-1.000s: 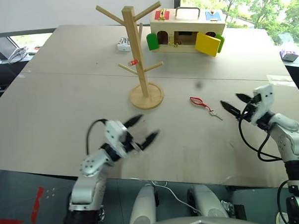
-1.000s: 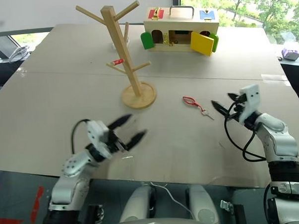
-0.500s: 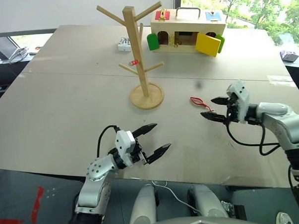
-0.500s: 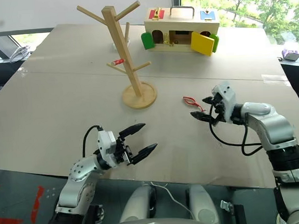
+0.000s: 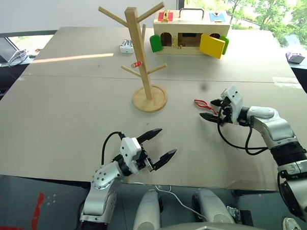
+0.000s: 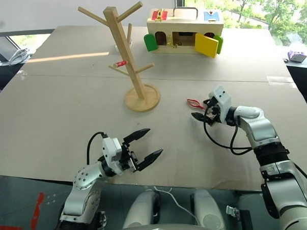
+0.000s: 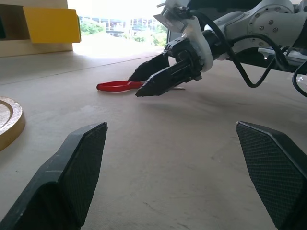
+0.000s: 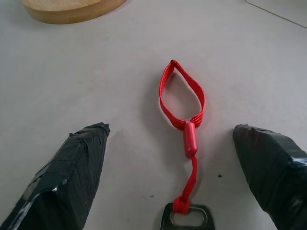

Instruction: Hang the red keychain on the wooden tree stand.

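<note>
Right gripper [image 6: 203, 111] has swung in from well to the right of the red keychain [image 8: 184, 129] and now straddles it on the table [image 5: 66, 108], jaws spread wide with nothing between them yet; a second ago it hung clear. The keychain lies flat to the right of the wooden tree stand [image 5: 141, 59], so the grasp looks imminent. Left gripper [image 5: 159, 144] waits unclenched and empty, nearer the robot than the stand
</note>
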Robot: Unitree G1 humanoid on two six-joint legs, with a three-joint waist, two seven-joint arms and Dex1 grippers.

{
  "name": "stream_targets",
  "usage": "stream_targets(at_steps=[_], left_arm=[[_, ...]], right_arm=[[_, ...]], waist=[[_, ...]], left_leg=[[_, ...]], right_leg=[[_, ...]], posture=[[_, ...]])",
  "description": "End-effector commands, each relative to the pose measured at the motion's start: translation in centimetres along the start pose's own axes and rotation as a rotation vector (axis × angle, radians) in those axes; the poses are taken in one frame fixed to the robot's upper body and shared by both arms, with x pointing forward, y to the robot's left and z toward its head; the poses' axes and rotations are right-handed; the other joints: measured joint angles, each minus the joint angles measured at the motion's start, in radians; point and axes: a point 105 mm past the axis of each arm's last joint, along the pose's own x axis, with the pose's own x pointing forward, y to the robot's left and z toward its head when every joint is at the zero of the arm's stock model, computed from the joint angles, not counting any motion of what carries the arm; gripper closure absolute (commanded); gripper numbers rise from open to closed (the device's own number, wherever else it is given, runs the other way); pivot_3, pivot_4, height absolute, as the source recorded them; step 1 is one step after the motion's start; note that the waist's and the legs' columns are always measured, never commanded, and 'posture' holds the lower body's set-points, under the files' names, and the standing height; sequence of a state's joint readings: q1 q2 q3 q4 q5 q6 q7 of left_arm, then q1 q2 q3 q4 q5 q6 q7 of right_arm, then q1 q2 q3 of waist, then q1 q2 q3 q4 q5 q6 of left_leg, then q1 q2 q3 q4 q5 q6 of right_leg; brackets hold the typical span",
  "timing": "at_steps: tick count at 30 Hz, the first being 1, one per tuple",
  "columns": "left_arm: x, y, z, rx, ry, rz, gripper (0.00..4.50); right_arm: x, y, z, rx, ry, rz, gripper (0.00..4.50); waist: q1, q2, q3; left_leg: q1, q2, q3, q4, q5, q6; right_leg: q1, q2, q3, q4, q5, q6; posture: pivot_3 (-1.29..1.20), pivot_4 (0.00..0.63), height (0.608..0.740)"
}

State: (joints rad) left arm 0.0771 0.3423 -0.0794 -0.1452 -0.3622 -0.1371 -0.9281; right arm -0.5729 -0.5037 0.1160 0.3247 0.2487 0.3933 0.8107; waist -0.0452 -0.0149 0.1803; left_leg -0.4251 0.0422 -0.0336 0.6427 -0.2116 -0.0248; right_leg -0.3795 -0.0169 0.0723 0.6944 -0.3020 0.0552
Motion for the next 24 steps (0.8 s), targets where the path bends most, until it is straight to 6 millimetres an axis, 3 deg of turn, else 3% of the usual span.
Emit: stream_targets(at_steps=[1,2,7,14,17,22,24], left_arm=[[0.0,0.4,0.7,0.018,-0.024,0.015,0.0],[0.0,0.4,0.7,0.017,-0.023,0.015,0.0],[-0.1,0.4,0.7,0.016,-0.022,0.02,0.0],[-0.1,1.0,1.0,0.008,-0.031,0.063,0.0],[-0.3,1.7,1.8,0.017,-0.045,0.122,0.0],[-0.7,4.0,6.0,0.047,-0.132,0.275,0.0],[-0.6,4.8,8.1,0.034,-0.157,0.32,0.0]], right_arm=[[0.0,-0.5,0.5,-0.026,-0.021,-0.03,1.64],[0.0,-0.5,0.5,-0.037,-0.021,-0.035,1.84],[0.1,-0.8,0.3,-0.088,-0.02,-0.073,4.32],[0.1,-0.4,1.0,-0.122,-0.056,-0.064,4.42],[-0.4,-0.1,3.8,-0.143,-0.162,-0.04,4.42],[-1.6,0.9,9.2,-0.261,-0.283,-0.006,4.42],[-1.8,2.2,11.6,-0.358,-0.328,0.029,4.42]], waist=[[0.001,0.0,0.0],[0.001,0.0,0.0],[0.001,0.0,0.0],[0.001,0.0,0.0],[0.001,0.0,0.0],[0.004,0.001,0.001],[0.004,0.0,0.001]], left_leg=[[0.0,0.0,0.0,0.0,0.0,0.0],[0.0,0.0,0.0,0.0,0.0,0.0],[0.0,0.0,0.0,-0.001,0.0,0.0],[0.0,0.0,0.0,-0.001,0.0,0.0],[0.0,0.0,0.0,-0.001,0.0,0.0],[-0.002,0.0,-0.001,-0.001,0.0,0.0],[-0.002,0.0,-0.001,-0.001,0.0,0.0]], right_leg=[[0.0,0.0,0.0,0.0,0.0,0.0],[0.0,0.0,0.0,0.0,0.0,0.0],[0.0,0.0,0.0,0.0,0.0,0.0],[0.0,0.0,0.0,0.0,0.0,0.0],[0.0,0.0,0.0,0.0,0.0,0.0],[-0.001,0.0,-0.001,-0.001,0.0,0.0],[-0.001,-0.001,-0.001,-0.001,0.0,0.0]], posture=[[0.0,0.15,0.74],[0.0,0.15,0.74],[0.0,0.15,0.74],[0.0,0.15,0.74],[0.0,0.15,0.74],[0.0,0.15,0.74],[0.0,0.15,0.74]])
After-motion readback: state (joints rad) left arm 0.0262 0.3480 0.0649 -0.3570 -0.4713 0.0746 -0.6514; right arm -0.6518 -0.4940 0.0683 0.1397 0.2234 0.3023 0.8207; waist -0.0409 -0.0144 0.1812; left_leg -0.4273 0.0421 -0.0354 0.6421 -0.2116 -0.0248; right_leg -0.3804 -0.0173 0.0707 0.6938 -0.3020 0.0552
